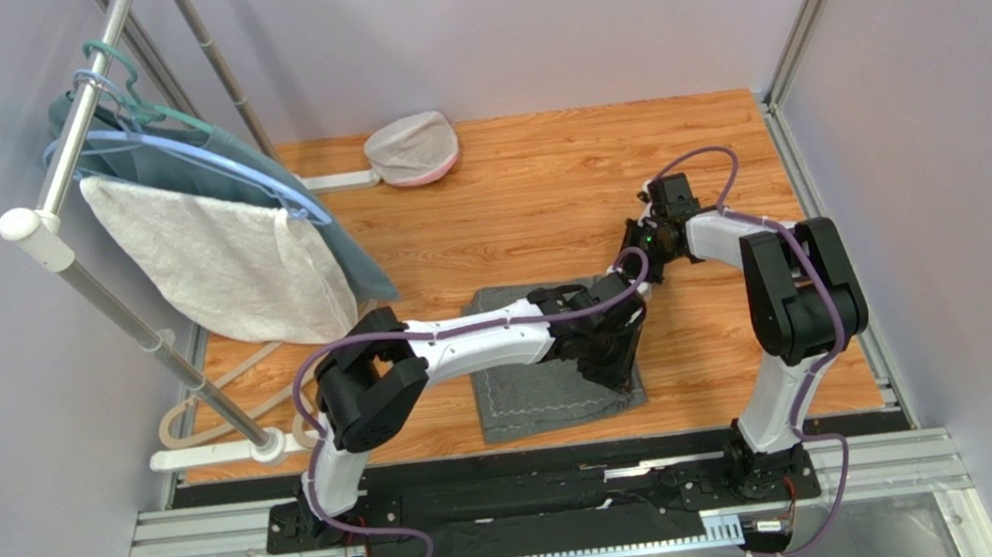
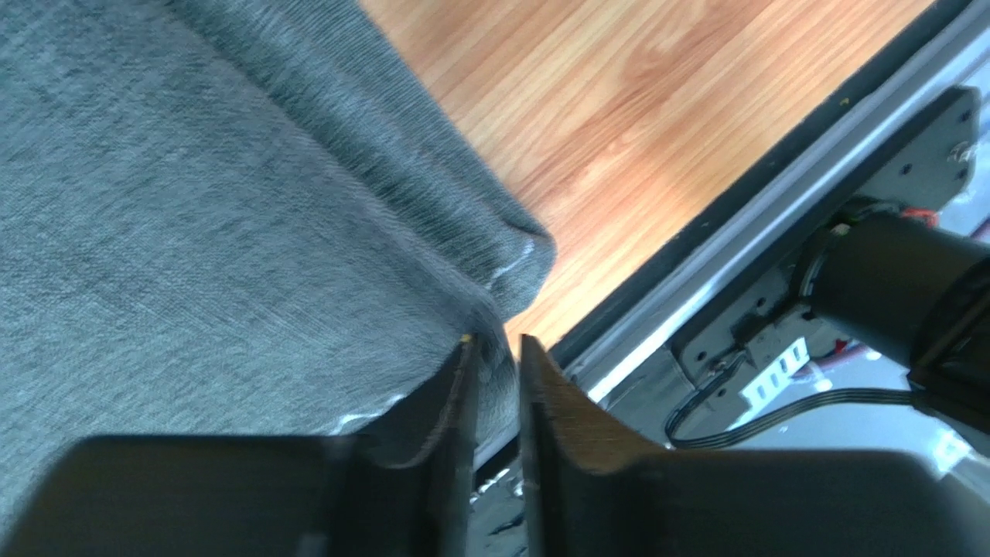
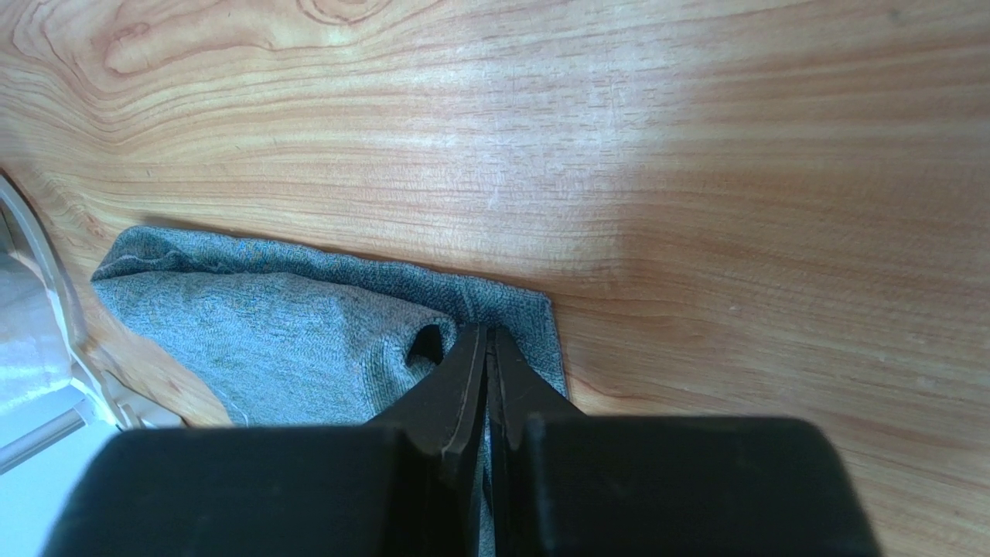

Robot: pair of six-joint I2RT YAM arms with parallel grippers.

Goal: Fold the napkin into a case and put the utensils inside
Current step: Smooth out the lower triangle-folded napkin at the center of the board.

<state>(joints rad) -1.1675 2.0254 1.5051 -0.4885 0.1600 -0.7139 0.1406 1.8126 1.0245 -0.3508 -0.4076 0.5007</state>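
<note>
The dark grey napkin (image 1: 530, 395) lies on the wooden table, partly folded, with the left arm stretched across it. My left gripper (image 1: 615, 356) is at the napkin's right near corner. In the left wrist view it (image 2: 496, 345) is slightly open beside a fold of the napkin (image 2: 209, 209). My right gripper (image 1: 635, 273) is at the napkin's right far corner. In the right wrist view it (image 3: 486, 334) is shut on the edge of the napkin (image 3: 267, 331), where a fold curls up beside a flat lower layer. The utensils are out of view. No finished case shows.
A white towel (image 1: 223, 263) and a teal garment (image 1: 308, 202) hang from a rack (image 1: 138, 323) at the left. A pale bowl-like thing (image 1: 412, 147) sits at the table's back. The arms' base rail (image 1: 543, 493) runs along the near edge. Walls close both sides.
</note>
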